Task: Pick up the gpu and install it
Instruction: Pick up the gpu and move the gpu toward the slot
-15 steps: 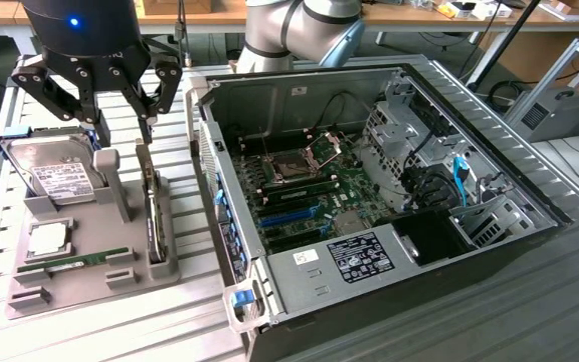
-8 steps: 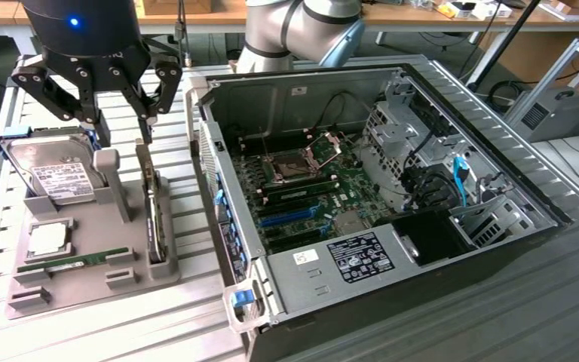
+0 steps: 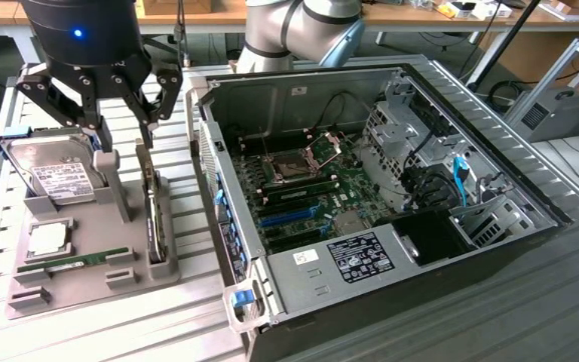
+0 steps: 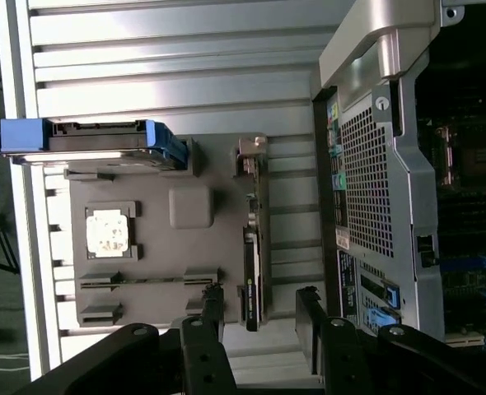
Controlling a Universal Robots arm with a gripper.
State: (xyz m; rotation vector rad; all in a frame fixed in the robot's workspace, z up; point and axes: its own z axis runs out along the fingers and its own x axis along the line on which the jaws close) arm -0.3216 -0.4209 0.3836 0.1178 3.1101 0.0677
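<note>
Not much done yet, folks. The fingers (image 4: 211, 329) are hanging spread wide, gripping nothing. The gpu (image 4: 252, 247) is sitting on edge in the grey holder (image 4: 156, 247) on the worktop (image 3: 118, 332), directly below the fingers, one end lining up between them. The open PC case (image 3: 300, 90), off to the fingers' side, is waiting with no card in it, as far as I can tell.

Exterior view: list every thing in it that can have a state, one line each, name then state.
gripper: open, holding nothing, above the gpu.
gpu: standing on edge in the gray holder, not installed.
hard drive: upright in the holder.
CPU: lying flat in the holder.
RAM stick: in its slot on the holder.
computer case: lying on its side, side panel off, inside exposed.
</note>
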